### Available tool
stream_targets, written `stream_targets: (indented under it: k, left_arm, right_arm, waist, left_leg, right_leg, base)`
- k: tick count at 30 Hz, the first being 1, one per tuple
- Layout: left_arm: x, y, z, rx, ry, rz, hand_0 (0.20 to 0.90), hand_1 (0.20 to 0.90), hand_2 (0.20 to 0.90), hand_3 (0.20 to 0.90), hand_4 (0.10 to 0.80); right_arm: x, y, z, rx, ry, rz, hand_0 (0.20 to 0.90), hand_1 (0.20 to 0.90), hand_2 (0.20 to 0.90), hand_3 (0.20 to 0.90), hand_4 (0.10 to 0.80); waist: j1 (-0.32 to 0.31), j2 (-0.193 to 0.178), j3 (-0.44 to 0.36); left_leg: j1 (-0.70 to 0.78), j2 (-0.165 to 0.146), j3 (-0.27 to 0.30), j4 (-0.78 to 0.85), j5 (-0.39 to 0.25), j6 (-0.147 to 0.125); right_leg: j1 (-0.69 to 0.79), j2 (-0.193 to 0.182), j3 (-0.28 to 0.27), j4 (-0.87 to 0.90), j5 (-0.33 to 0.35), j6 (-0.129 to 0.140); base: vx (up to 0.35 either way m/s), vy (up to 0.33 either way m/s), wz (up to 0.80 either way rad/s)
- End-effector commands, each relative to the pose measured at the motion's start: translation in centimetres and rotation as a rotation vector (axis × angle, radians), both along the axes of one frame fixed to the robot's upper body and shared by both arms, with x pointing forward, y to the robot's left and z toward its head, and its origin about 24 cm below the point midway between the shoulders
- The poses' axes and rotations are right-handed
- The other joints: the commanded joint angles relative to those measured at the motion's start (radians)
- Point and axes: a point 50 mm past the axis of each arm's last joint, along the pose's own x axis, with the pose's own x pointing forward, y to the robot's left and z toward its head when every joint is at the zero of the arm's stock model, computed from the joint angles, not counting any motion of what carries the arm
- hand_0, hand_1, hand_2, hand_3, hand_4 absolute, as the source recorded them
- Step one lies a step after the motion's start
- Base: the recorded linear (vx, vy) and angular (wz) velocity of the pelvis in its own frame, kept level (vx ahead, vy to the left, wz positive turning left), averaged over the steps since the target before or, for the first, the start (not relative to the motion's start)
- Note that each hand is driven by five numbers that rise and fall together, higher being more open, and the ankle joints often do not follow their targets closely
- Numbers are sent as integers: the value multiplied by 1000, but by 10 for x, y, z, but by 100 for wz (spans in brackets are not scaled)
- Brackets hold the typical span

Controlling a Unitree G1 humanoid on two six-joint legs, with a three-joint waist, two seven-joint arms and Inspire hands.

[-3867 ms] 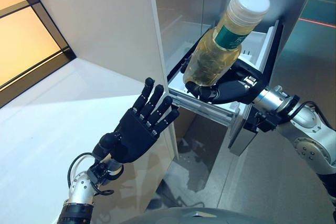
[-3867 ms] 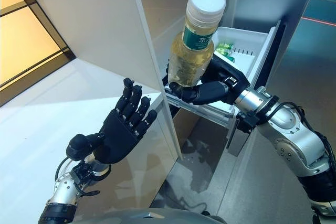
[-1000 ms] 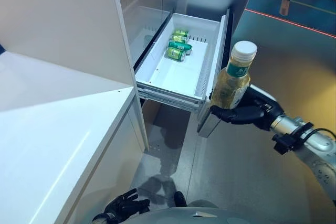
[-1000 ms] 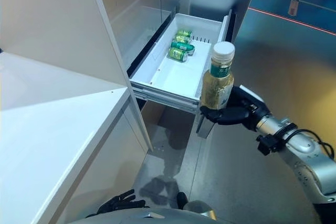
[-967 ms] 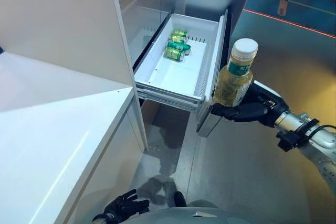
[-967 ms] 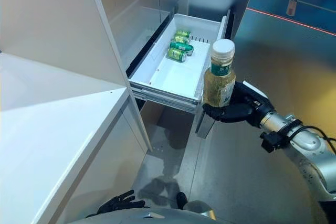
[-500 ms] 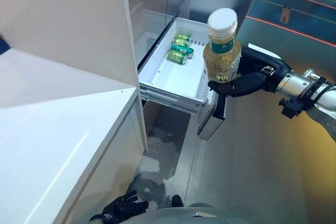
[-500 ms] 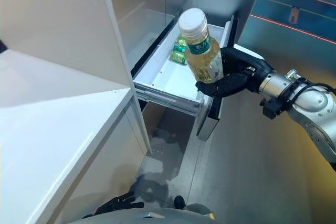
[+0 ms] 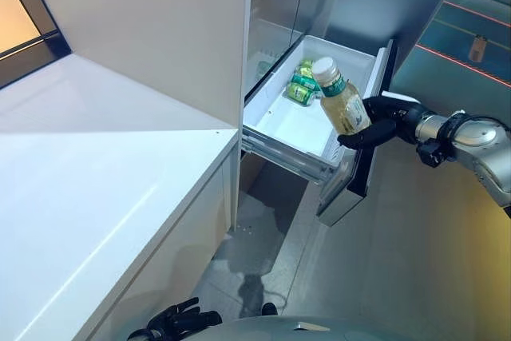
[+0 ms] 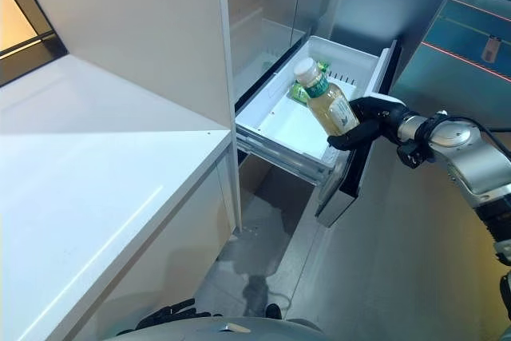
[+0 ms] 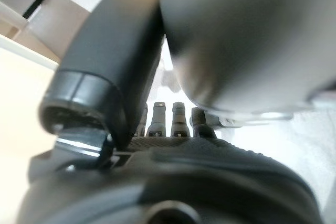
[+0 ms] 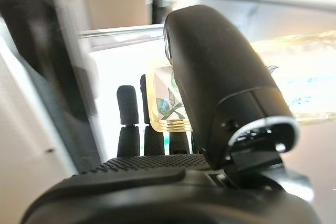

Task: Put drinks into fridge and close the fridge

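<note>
A white counter (image 9: 104,173) fills the left side — a tall white panel (image 9: 152,29) rises behind it. Grey floor (image 9: 415,277) lies below, with red lines (image 10: 479,57) far right.

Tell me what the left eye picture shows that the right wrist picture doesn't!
Of the two, only the left eye view shows the green cans lying at the back of the open fridge drawer, the white counter, and the left hand hanging low. Only the right wrist view shows the leaf picture on the label up close. Both show the right hand gripping the bottle, tilted over the drawer.
</note>
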Motion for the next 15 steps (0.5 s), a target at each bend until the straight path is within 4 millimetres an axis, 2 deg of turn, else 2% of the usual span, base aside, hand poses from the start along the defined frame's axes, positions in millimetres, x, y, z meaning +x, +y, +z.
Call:
stream_targets:
  k: [1,5,8,15]
  left_arm:
    - [-45,36,5,118,198,-86,900,900,900,900,800]
    - [-35,47,11,152,179,-99,900,900,900,900,800]
    - [-26,53,14,169,154,-102,900,900,900,900,800]
    - [-9,63,22,165,94,-82,900,900,900,900,800]
  right_arm:
    - [26,7,101,37,-378,11,300,300,300,200,100]
    - [33,-14,97,6,-349,-79,300,300,300,200,100]
    - [35,-24,100,-21,-347,-105,300,300,300,200,100]
    - [42,-20,118,-67,-399,-98,300,300,300,200,100]
  waist:
    - [51,-9,-12]
    - [73,8,16]
    - [84,23,40]
    - [94,61,100]
  left_leg:
    - [-15,-24,-58,2,-74,11]
    - [-37,-23,-76,4,-64,9]
    - [-61,-22,-86,7,-53,8]
    - [-112,-23,-104,11,-31,2]
  right_leg:
    - [2,3,-59,16,-17,69]
    - [-13,3,-63,18,-16,65]
    - [-33,4,-65,23,-14,60]
    - [-81,7,-64,39,-15,49]
  base:
    - [39,-52,16]
    - [1,-52,13]
    - [-32,-49,4]
    - [-71,-13,9]
